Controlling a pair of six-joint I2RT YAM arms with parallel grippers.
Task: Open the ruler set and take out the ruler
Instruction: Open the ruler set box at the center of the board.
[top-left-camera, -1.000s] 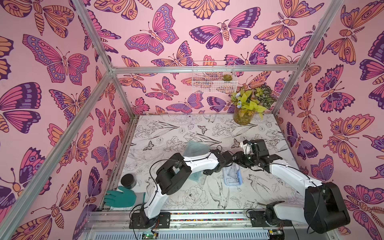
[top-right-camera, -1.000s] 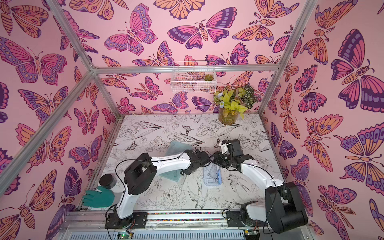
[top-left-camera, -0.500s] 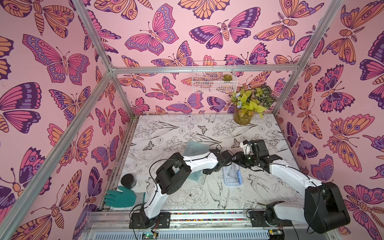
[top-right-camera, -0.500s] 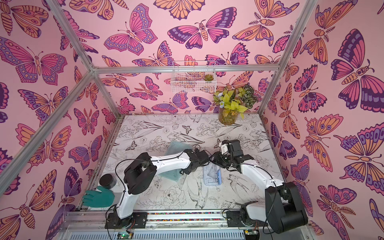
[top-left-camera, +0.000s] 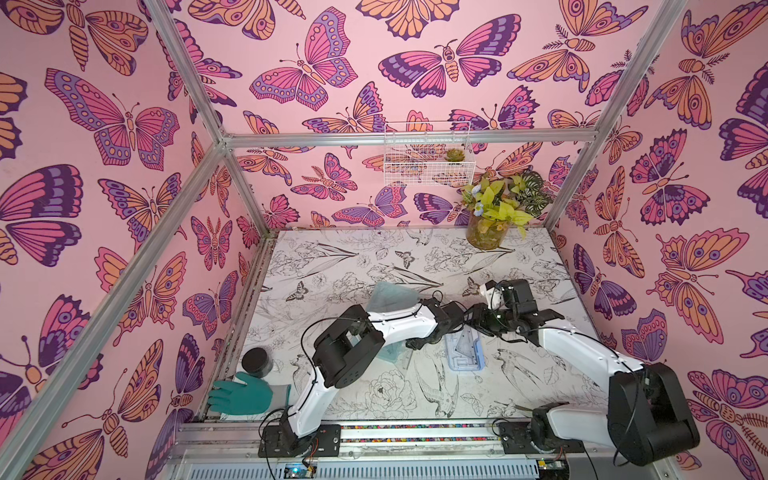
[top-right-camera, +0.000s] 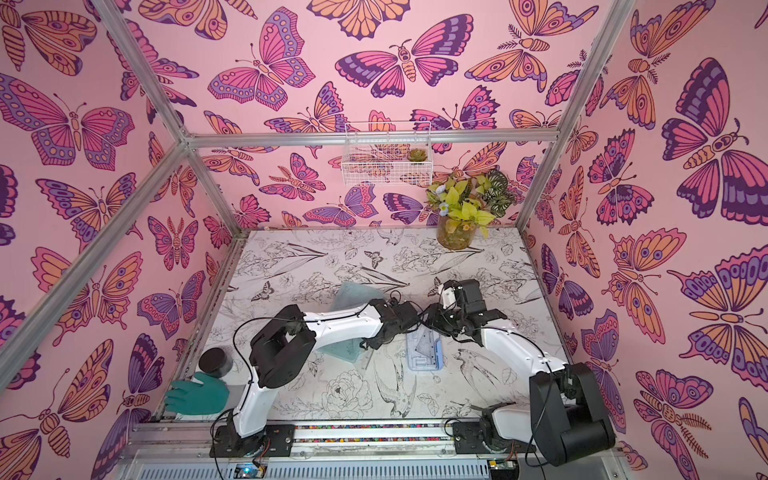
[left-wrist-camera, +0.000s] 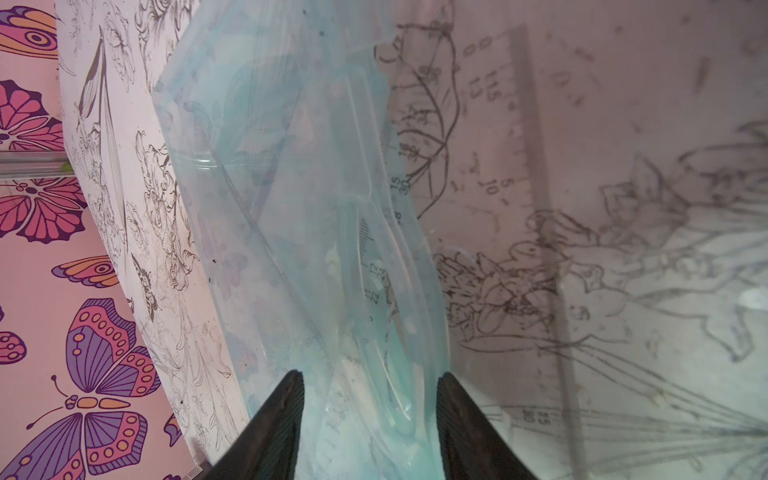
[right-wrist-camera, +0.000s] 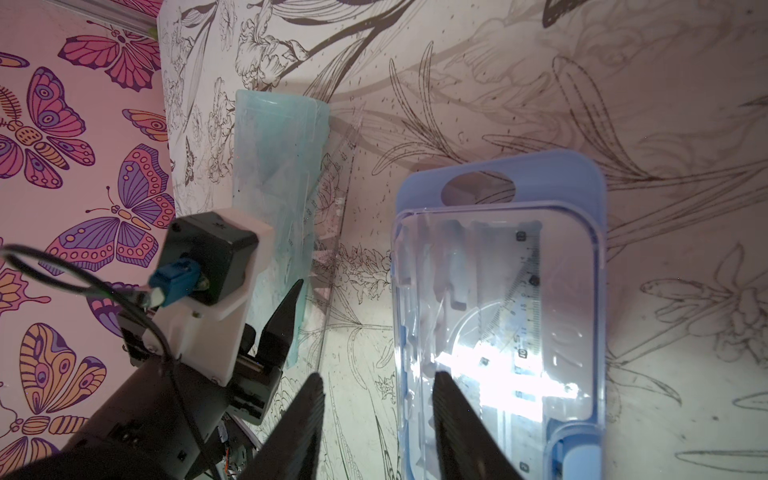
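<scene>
Progress was judged to be past the midpoint. A flat, clear plastic ruler (right-wrist-camera: 338, 174) was seen lying bare on the flower-printed surface (top-left-camera: 374, 257), just beside a long, translucent teal plastic sleeve (right-wrist-camera: 274, 166). One ruler therefore appeared to be out of its wrapper.

In the left wrist view the ruler (left-wrist-camera: 523, 124) was shown flat next to the sleeve (left-wrist-camera: 291, 208), whose end reached the left claw (left-wrist-camera: 370, 376). That claw's fingers were held apart, one to each side of the sleeve's end. Whether the plastic was pinched between them could not be told.

A pale blue plastic case with a clear lid (right-wrist-camera: 582, 187) was found near the sleeve but apart from it. The case (top-left-camera: 465, 353) was visible in both top views. A set square (right-wrist-camera: 524, 286) and a protractor (right-wrist-camera: 473, 328) were made out through the lid, so its contents were judged not yet unpacked.

The right claw (right-wrist-camera: 378, 376) was held over one long edge of the case, with its fingers apart and nothing clamped.

If the case was the set meant, its lid was left to be lifted and its ruler drawn out. Otherwise only the sleeve was left to be let go.
</scene>
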